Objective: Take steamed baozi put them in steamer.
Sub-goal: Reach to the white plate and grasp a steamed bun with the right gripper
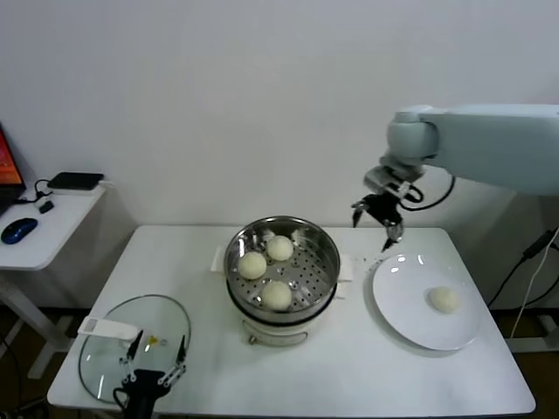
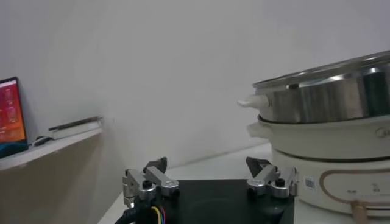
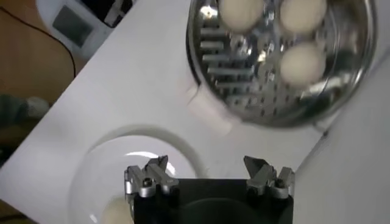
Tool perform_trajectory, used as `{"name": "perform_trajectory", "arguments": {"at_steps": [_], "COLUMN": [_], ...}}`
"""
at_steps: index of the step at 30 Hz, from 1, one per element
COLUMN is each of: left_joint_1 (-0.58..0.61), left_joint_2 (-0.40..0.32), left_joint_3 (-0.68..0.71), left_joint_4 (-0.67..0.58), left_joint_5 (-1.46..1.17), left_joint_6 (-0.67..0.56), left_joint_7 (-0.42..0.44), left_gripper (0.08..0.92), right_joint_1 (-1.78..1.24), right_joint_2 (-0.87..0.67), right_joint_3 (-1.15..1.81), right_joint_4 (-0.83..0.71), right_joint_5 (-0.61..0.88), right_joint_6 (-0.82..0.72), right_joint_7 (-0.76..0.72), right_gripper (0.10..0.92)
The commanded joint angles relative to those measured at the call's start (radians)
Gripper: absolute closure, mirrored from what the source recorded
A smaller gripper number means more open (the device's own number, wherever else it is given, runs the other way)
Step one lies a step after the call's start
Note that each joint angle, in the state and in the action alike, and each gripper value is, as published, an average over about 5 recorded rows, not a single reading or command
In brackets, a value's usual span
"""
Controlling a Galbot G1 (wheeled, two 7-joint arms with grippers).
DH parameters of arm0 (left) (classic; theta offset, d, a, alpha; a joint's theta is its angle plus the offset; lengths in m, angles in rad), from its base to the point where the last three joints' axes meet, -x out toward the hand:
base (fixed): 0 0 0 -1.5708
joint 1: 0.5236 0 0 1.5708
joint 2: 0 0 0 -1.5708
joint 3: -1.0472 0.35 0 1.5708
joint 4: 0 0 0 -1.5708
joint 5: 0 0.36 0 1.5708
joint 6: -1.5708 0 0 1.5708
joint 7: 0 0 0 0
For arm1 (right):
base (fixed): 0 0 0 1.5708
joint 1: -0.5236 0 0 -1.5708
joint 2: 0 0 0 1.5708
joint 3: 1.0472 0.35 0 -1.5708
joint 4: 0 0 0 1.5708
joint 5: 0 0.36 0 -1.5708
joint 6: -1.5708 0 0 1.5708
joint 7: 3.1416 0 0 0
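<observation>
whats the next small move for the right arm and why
Probably lower the right end effector toward the last baozi on the plate. Three baozi already sit in the steamer, this one is the only one left out, and the end effector is open, empty and above the plate's far edge. The left end effector is by the glass lid.
</observation>
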Motion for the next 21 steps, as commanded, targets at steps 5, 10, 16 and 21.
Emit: {"name": "perform_trajectory", "arguments": {"at_steps": [5, 10, 16, 21], "left_joint_1": [0.005, 0.005, 0.007, 0.006], "left_joint_2": [-0.012, -0.016, -0.018, -0.018], "left_joint_3": [0.008, 0.003, 0.000, -0.001], "left_joint_4": [0.007, 0.019, 0.028, 0.034], "left_joint_5": [0.022, 0.027, 0.028, 0.029], "left_joint_6": [-0.001, -0.002, -0.002, 0.003], "left_joint_7": [0.000, -0.002, -0.002, -0.002], "left_gripper": [0.177, 0.177, 0.177, 0.177], "right_joint_1": [-0.332, -0.479, -0.636, -0.736], "right_joint_2": [-0.326, -0.349, -0.339, -0.324], "right_joint_3": [0.162, 0.282, 0.428, 0.527], "right_joint_4": [-0.168, -0.192, -0.270, -0.332], "right_joint_5": [-0.263, -0.354, -0.406, -0.450], "right_joint_6": [-0.100, -0.103, -0.108, -0.108], "right_joint_7": [0.008, 0.032, 0.056, 0.063], "right_gripper": [0.203, 0.203, 0.203, 0.203]}}
